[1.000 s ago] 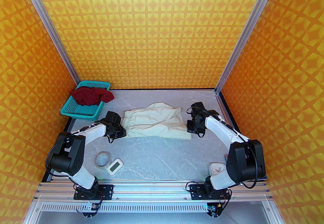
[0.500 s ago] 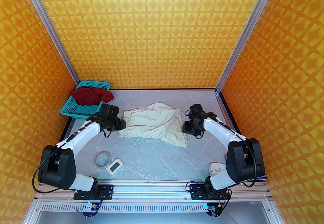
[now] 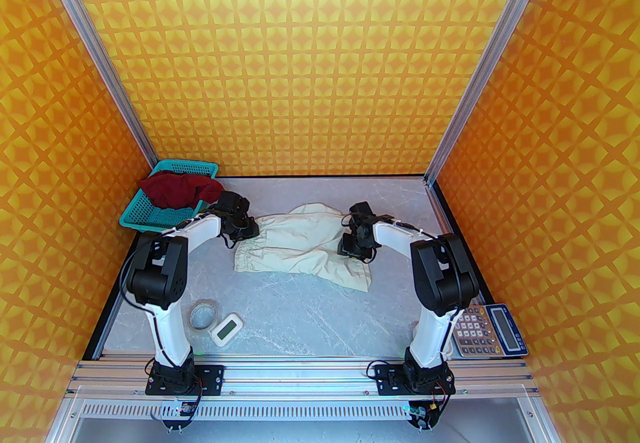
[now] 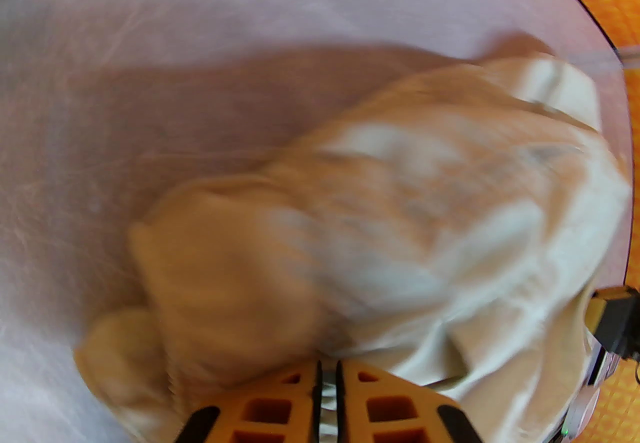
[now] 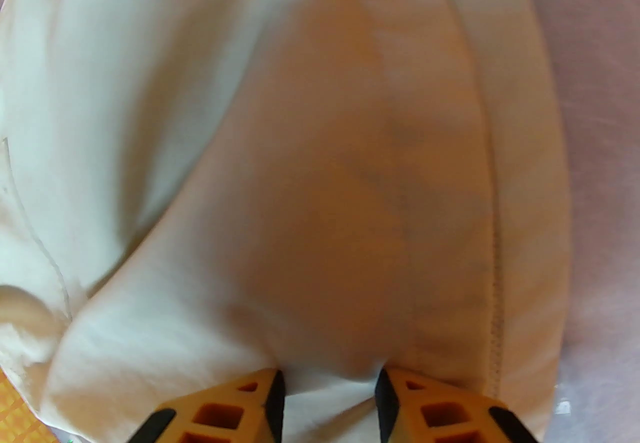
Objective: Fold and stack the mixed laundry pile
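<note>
The cream piece (image 3: 295,251) lies spread and rumpled mid-table (image 3: 325,311), with one gripper at each end. The left gripper (image 4: 327,368) is all but closed on a thin sliver of cloth at the gathered band. That bite looks shallow, so a lift or pull may slide it free.

The right gripper (image 5: 330,381) has its fingers partly apart with a bulge of cloth between them. Whether they pinch it cannot be told. If they do not, only one end rises and the fold goes askew. If they hold several layers, the piece may bunch rather than crease.

The T-shirt (image 3: 180,188) sits heaped in the basket (image 3: 150,223), just beside the left arm, which could snag it.
</note>
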Controlling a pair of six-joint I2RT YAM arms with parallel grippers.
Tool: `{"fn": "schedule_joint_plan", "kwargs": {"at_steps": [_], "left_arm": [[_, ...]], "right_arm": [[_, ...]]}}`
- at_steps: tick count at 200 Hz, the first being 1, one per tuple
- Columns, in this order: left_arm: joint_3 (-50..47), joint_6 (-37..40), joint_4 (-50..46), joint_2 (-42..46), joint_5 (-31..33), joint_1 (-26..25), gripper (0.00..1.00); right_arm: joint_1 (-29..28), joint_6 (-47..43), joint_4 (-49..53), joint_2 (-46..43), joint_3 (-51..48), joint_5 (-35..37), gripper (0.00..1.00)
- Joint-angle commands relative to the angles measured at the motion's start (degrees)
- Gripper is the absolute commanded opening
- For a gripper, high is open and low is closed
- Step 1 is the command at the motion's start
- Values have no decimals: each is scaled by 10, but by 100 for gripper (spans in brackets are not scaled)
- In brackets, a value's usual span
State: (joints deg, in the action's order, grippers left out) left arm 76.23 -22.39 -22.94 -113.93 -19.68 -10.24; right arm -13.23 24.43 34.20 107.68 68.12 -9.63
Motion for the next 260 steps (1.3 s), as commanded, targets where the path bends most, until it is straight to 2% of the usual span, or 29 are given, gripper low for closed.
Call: {"fn": "schedule_joint_plan", "kwargs": {"at_steps": [1, 30, 47, 70, 94, 135, 155, 183, 200, 244, 250, 260], "left_arm": [[-11, -7, 18, -14, 21, 25, 12], [-26, 5, 19, -4, 16, 26, 14], [-31, 7, 20, 6, 12, 23, 16], [-31, 9, 20, 9, 9, 20, 18], [-33, 5, 26, 10, 3, 17, 18], [-40, 3, 28, 9, 4, 13, 18], [-41, 3, 28, 8, 3, 12, 18], [-41, 4, 26, 11, 3, 11, 17], [-42, 8, 24, 11, 4, 11, 17], [-42, 10, 20, 14, 4, 11, 17], [-41, 11, 17, 17, 3, 10, 18], [-37, 10, 17, 27, 4, 11, 20]], "right_arm": [[25, -29, 40, -28, -29, 78, 39], [31, -45, 55, -72, -4, 44, 45], [32, -38, 49, -69, 32, 25, 49], [36, -48, 42, -9, 109, 25, 53], [41, -70, 44, 69, 191, 69, 57], [50, -67, 42, 174, 304, 14, 57], [50, -61, 48, 214, 350, -2, 48], [50, -66, 46, 228, 390, 11, 14], [50, -76, 51, 225, 416, 27, 0], [52, -85, 64, 247, 475, 46, 0], [52, -86, 70, 257, 484, 47, 7], [54, -88, 82, 276, 498, 51, 27]]}}
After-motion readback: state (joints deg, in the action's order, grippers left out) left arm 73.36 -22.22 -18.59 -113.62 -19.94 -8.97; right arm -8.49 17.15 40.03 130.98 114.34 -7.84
